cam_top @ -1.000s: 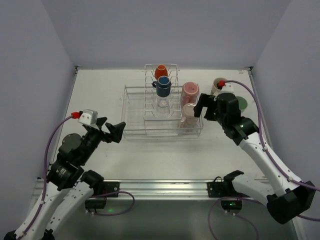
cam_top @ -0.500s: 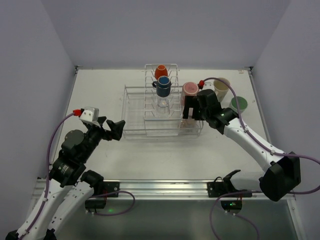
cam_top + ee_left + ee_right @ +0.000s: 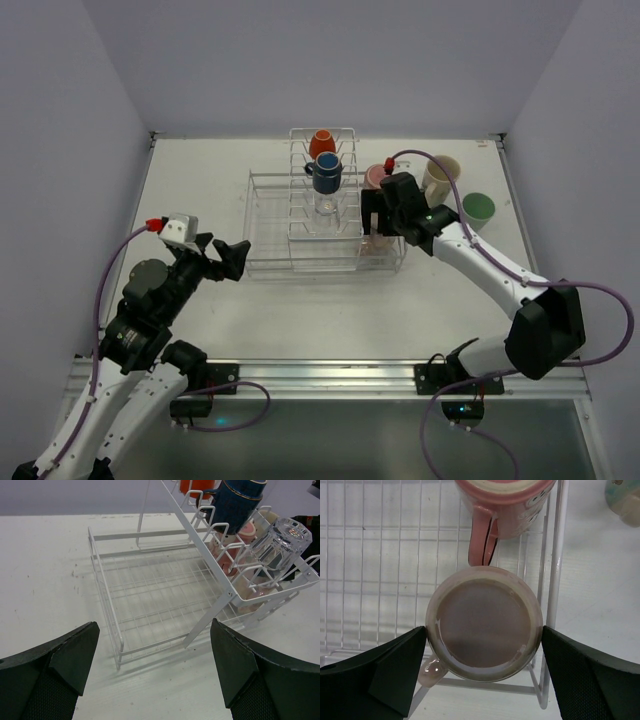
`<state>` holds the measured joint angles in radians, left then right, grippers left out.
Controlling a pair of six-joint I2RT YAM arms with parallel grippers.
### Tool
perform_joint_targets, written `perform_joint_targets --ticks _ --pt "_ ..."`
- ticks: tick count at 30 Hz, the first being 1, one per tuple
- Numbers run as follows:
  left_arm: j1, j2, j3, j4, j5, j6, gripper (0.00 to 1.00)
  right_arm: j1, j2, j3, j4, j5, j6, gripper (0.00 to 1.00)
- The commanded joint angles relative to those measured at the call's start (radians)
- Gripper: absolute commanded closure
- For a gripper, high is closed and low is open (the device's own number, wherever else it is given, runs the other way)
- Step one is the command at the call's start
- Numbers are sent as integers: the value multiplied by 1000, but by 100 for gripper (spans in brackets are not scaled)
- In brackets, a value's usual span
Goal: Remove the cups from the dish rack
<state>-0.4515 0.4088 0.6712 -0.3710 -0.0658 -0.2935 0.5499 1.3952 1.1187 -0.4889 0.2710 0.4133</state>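
- The right gripper [image 3: 482, 636] is held wide open astride an inverted pink mug [image 3: 484, 615] in the dish rack [image 3: 380, 555].
- The left gripper [image 3: 154, 629] is spread wide, empty.

Bright, even light is thrown from overhead. The white table [image 3: 200, 190] is nearly washed out in the top view, while the walls are left dull grey-violet. Only faint, soft shadows are cast beneath the dish rack [image 3: 107, 597] wires. Small glints are caught on the clear glass [image 3: 280, 537]. The fingers [image 3: 55, 675] at 7 and 5 o'clock of the left wrist view are slightly blurred.
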Motion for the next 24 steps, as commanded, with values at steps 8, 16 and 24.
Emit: perform_joint_targets --ticks 8,16,24 --pt "11 -1 -1 7 18 27 0 7 70 44 27 56 -19 1" --pt "13 1 1 9 21 25 0 7 31 41 53 85 -8 35" --pt "13 8 1 14 24 27 0 8 -116 -34 162 125 -16 42"
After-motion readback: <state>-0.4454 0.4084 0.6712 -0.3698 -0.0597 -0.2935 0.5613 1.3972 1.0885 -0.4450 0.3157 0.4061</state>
